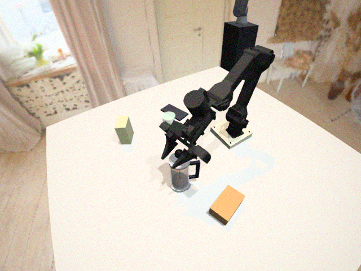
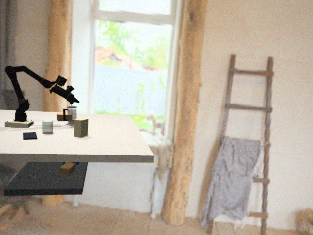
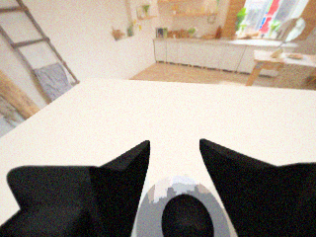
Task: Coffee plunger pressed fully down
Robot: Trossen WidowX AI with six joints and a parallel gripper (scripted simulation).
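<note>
Tool [image 3: 174, 148] spread, holding nothing, fingers either side of plunger knob [image 3: 187, 217] w/ gaps. Press [image 1: 179, 175] upright near bench centre. Risk: fingertip clips knob or lid on retreat, nudging or tipping press.

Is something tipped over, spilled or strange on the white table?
Nothing stands out. The glass coffee press with black handle stands upright, its black plunger knob is pressed down, and the black gripper is open above it.

The glass coffee press [image 1: 179, 175] with its black handle stands upright on the white table [image 1: 116, 204], its black plunger knob [image 3: 188, 217] pushed low onto the lid.
</note>
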